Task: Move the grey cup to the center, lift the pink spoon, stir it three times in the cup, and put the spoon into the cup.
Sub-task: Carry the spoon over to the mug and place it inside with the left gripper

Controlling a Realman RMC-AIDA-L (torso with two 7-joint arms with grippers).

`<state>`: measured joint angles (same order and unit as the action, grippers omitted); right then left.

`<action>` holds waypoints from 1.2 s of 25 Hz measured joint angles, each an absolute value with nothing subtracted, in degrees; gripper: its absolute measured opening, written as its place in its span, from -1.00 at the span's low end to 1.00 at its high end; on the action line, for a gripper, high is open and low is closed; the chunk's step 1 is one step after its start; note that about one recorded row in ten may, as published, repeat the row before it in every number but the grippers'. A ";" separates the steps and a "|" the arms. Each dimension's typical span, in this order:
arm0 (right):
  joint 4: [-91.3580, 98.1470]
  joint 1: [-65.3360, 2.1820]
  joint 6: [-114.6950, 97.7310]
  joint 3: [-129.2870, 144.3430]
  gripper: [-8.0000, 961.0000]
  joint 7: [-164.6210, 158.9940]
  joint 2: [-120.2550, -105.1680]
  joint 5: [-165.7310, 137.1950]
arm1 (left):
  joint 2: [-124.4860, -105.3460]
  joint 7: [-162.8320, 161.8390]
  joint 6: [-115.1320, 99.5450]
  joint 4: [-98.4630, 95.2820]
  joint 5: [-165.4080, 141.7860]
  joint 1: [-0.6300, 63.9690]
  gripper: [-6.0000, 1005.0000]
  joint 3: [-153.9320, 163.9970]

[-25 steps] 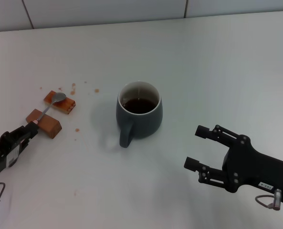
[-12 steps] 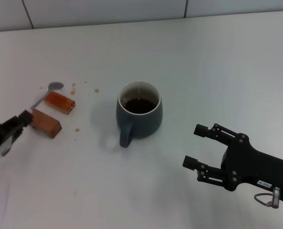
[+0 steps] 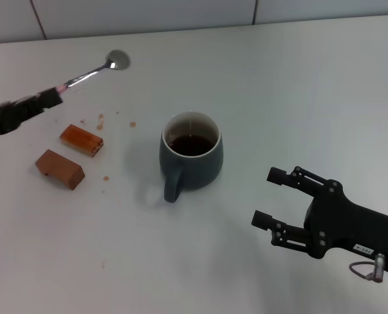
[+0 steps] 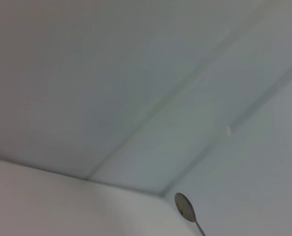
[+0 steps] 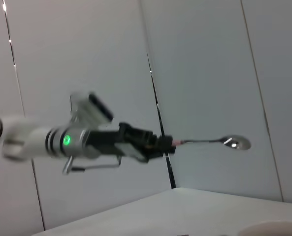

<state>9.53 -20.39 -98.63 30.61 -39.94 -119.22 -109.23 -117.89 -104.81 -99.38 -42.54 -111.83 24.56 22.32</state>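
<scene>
Two grippers show: our left gripper [image 3: 50,97] is clamped on the pink spoon [image 3: 92,70], raised at the table's [image 3: 311,85] far left, silver bowl outermost. Our right gripper [image 3: 272,199] hangs spread wide, near right of the grey cup [image 3: 191,160]. We read no lettering anywhere.

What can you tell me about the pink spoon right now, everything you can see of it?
The pink spoon is a slim spoon with a shiny silver metal bowl and neck; only a sliver of its pink handle shows. The left gripper pinches that handle and holds the spoon in the air, roughly level, bowl pointing away from the arm. It hangs to the robot's left of the grey cup, touching neither it nor the table.
</scene>
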 joint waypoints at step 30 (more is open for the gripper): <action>10.33 -19.08 -98.65 30.17 0.70 -39.85 -119.36 -109.02 | -118.68 -105.64 -104.07 -82.76 -139.52 43.95 -0.73 64.77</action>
<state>10.33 -19.08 -98.65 30.17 -39.85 -119.36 -109.02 -118.68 -105.64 -104.07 -82.76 -139.52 43.95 64.77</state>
